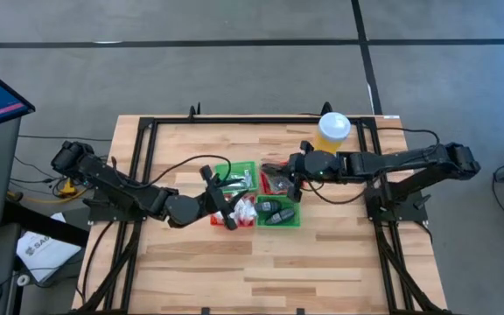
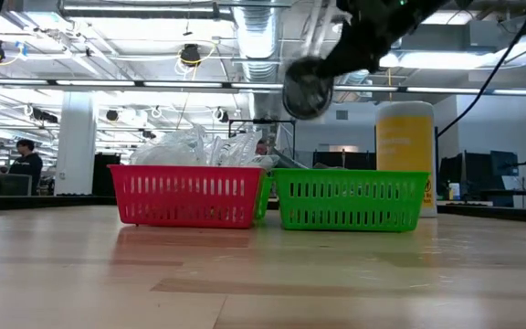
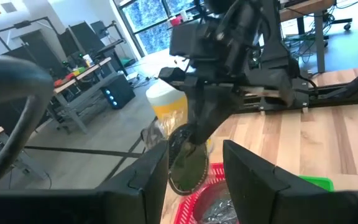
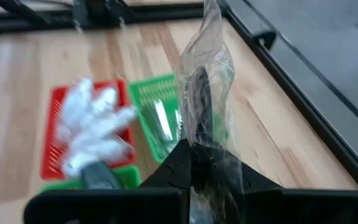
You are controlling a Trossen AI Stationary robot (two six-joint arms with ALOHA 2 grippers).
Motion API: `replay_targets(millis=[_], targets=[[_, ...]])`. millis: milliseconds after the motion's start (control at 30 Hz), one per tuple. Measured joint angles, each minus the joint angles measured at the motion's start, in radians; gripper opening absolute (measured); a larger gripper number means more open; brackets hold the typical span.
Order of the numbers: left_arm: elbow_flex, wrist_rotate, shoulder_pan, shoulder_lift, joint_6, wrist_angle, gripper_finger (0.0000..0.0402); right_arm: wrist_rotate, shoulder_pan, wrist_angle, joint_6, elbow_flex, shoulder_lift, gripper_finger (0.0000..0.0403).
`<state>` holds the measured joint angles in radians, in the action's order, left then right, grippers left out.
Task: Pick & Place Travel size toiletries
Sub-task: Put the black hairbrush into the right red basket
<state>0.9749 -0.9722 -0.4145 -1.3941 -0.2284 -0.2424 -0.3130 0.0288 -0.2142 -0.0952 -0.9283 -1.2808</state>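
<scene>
Up above the baskets (image 2: 336, 196), the right tool (image 4: 194, 163) pinches a wrapped grey disc (image 4: 199, 99).

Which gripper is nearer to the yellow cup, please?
The right. The right gripper, shut on a wrapped dark disc, hangs over the baskets just in front of the yellow cup. The left gripper is farther off, beyond the red basket.

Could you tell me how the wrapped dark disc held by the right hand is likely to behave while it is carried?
The right hand pinches the wrapped disc edge-on, so the disc itself is probably stiff. Its clear wrap stands crinkled above it, so it likely flexes and may be slippery. Hanging from one pinch in the low view, it seems light; being round, it might roll if dropped.
</scene>
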Motion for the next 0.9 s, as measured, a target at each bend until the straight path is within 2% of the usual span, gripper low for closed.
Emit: replay_targets(millis=[200,400,900], targets=[[0.0,0.0,0.0,0.0,0.0,0.0,0.014,0.001,-0.055,-0.11,-0.003,0.0,0.0,0.0016],[0.0,0.0,0.0,0.0,0.0,0.0,0.014,0.001,-0.085,-0.137,0.008,0.0,0.0,0.0016],[0.0,0.0,0.001,0.0,0.001,-0.009,0.014,-0.002,-0.098,-0.229,0.11,0.0,0.0,0.0016]])
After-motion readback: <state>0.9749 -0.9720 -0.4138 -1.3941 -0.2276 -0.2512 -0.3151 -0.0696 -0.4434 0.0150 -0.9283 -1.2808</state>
